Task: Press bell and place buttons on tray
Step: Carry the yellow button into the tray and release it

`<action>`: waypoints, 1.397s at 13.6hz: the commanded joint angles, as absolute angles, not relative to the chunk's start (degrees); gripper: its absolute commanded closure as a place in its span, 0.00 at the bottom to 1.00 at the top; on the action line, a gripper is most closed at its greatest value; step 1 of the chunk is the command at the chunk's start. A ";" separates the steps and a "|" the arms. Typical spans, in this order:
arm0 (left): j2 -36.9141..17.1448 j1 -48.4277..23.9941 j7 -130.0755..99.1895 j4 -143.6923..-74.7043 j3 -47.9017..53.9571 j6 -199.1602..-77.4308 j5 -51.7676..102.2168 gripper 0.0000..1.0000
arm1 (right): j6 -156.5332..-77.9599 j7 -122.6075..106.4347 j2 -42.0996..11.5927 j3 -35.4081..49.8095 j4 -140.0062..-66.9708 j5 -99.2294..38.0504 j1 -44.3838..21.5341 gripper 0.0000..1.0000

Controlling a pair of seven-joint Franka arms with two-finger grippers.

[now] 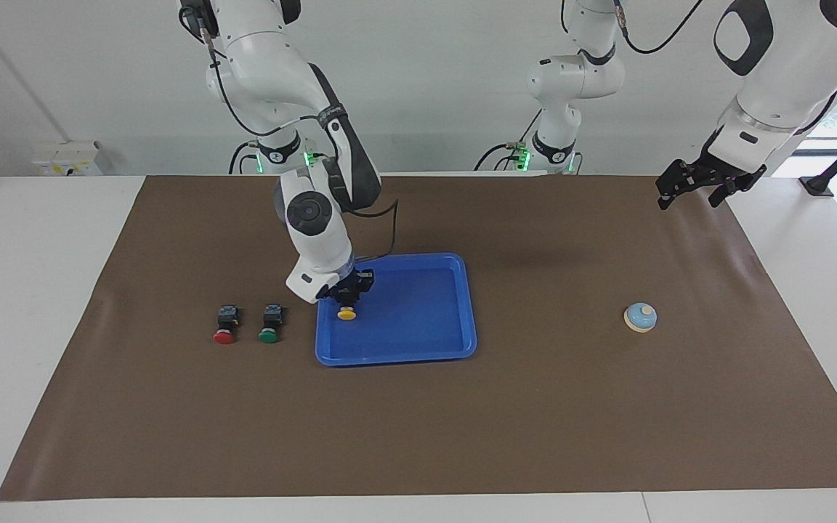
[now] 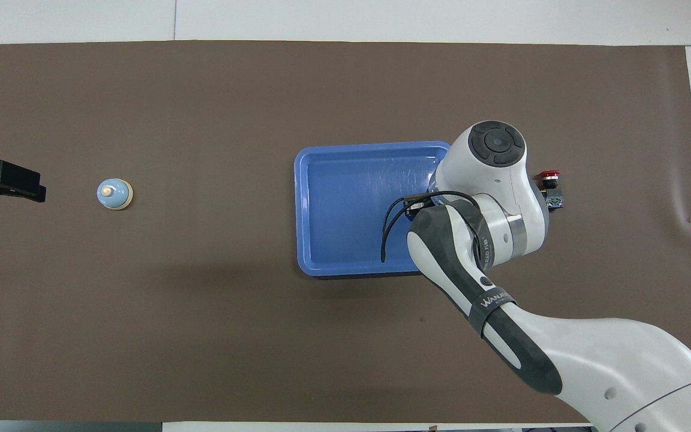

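I read this as a robotics lab. I see 2 white Franka arms on bases with green status lights, mounted at the edge of a white table (image 1: 41,240) under a plain white wall. A brown mat (image 1: 535,407) covers most of that table, laid flat like a test surface. On the table beside the mat's corner at the right arm's end sits a white power box (image 1: 66,158), and black cables loop from the arm bases just above the mat.
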State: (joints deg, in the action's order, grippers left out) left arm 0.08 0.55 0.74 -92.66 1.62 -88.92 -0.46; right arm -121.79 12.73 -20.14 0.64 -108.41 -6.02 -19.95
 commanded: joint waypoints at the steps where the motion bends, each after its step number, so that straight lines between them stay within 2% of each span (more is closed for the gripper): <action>1: 1.49 0.70 1.05 -93.87 1.49 -88.33 0.26 0.00 | -120.69 14.33 -16.80 0.62 -108.56 -6.85 -18.99 0.00; 4: 1.49 0.70 1.05 -93.87 1.49 -88.33 0.26 0.00 | -111.38 11.10 -14.78 0.53 -102.67 -6.33 -13.29 0.00; 6: 1.49 0.70 1.05 -93.87 1.49 -88.33 0.26 0.00 | -111.09 3.99 -13.19 0.26 -103.44 -2.83 -8.29 0.00; 8: 1.49 0.70 1.05 -93.87 1.49 -88.33 0.26 0.00 | -113.62 -1.91 -12.40 0.26 -106.59 -2.46 -1.53 0.00; 10: 1.49 0.70 1.05 -93.87 1.49 -88.33 0.26 0.00 | -120.12 -6.39 -11.52 0.35 -111.16 -2.46 1.48 0.00; 12: 1.49 0.70 1.05 -93.87 1.49 -88.33 0.26 0.00 | -123.30 -6.77 -10.81 0.26 -114.77 -2.46 1.67 0.00; 19: 1.49 0.70 1.05 -93.87 1.49 -88.33 0.26 0.00 | -130.78 -7.47 -13.09 0.26 -118.48 -2.37 3.60 0.00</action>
State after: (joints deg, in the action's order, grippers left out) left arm 0.08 0.55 0.74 -92.66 1.62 -88.92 -0.46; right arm -128.68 -6.61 -13.20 -0.34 -116.87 -2.98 2.35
